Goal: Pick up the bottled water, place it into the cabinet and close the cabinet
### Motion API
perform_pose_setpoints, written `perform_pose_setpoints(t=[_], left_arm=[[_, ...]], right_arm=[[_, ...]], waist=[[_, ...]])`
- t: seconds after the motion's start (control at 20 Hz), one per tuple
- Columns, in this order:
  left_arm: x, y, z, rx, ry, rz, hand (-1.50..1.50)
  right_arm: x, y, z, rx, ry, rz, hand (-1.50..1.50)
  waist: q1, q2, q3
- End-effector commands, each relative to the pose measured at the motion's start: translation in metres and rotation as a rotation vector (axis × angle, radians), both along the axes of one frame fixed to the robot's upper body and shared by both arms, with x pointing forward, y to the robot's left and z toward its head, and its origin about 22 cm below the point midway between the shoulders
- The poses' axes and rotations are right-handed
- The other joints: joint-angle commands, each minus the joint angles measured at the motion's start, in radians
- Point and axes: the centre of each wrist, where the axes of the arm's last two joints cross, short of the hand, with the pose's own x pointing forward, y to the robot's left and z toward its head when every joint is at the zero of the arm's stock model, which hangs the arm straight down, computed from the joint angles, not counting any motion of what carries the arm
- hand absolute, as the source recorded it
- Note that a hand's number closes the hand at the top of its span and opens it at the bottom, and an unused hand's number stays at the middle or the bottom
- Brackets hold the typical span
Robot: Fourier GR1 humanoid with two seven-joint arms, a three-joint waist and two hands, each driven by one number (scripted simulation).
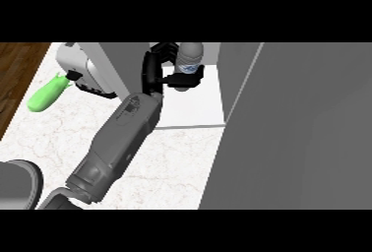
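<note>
Looking down from the head view, one sees a single grey forearm (120,138) that comes in from the lower left and goes slantwise up to the middle of the top. At its end the black left hand (181,79) is closed around the bottled water (190,58): some fingers curl round it from the lower side, and another black part of the hand shows at the bottle's upper left.

The bottle is clear, with a blue and white label, and it stands almost upright in the hand. It is inside the opening of the cabinet (190,108), over the back part of the white cabinet floor. I cannot tell if its bottom touches this floor, because the hand covers it.

On the right side, a wide grey door panel (298,128) fills much of the view and stands open.

The white marbled counter (167,162) lies under the forearm. On it, at the upper left, a green elongated object (46,94) lies tilted, just beside a white and grey appliance (81,66) with black parts. Both are well apart from the bottle.

A dark grey rounded shape (16,183) shows at the lower left edge; what it is I cannot tell. The right hand does not show in this view.
</note>
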Motion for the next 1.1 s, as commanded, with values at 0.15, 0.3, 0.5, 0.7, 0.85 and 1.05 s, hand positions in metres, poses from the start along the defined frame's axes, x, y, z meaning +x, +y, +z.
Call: perform_pose_setpoints(t=[0.15, 0.3, 0.5, 0.7, 0.85, 1.05], left_arm=[[0.009, 0.005, -0.013, 0.128, 0.042, 0.083, 1.5], [0.01, 0.003, -0.016, 0.137, 0.055, 0.098, 1.5], [0.015, 0.004, -0.012, 0.113, 0.067, 0.117, 1.5], [0.008, 0.013, -0.033, 0.16, 0.085, 0.158, 1.5], [0.004, 0.024, -0.045, 0.202, 0.096, 0.174, 1.5], [0.0, 0.022, -0.055, 0.309, 0.078, 0.197, -1.5]], right_arm=[[-0.02, -0.004, 0.012, 0.015, -0.027, 0.004, -1.5], [-0.014, -0.004, 0.006, 0.003, -0.026, 0.016, -1.5], [-0.003, -0.009, 0.015, 0.012, -0.033, 0.021, -1.5], [-0.007, -0.006, 0.014, 0.007, -0.055, 0.024, -1.5], [-0.017, -0.003, 0.009, 0.009, -0.044, 0.027, -1.5], [-0.017, -0.003, 0.005, 0.0, -0.028, 0.051, -1.5]], waist=[[-0.008, 0.002, 0.0], [-0.005, 0.003, 0.0], [-0.011, 0.013, 0.0], [-0.027, 0.016, -0.001], [-0.033, 0.013, -0.001], [-0.048, 0.018, -0.001]])
